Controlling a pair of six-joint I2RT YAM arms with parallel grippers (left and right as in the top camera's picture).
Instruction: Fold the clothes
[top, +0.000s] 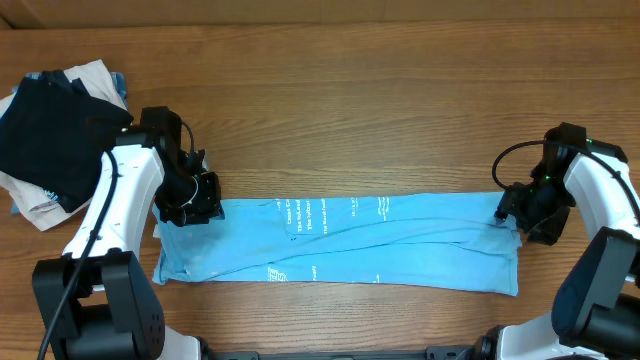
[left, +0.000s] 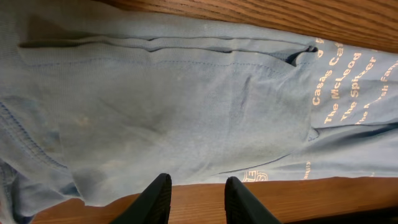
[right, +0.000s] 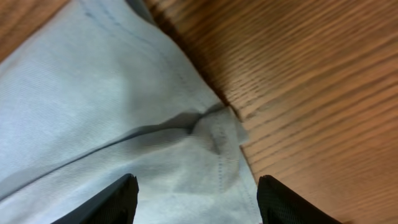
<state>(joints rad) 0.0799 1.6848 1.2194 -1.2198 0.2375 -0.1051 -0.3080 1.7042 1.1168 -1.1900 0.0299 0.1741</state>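
Where T-shirt (top: 340, 245) ends, left pincer (top: 197, 203), right pincer (top: 508, 212)

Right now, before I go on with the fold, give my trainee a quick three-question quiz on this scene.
1. True or false: the shirt lies as one long strip across the table.
2. Pick one. The left gripper is: A) open, holding nothing; B) shut on the shirt; C) shut on a cup.
3. Fill the gap: the black garment lies on the robot's ___ side of the table.

Key: 1 true; 2 A; 3 left.
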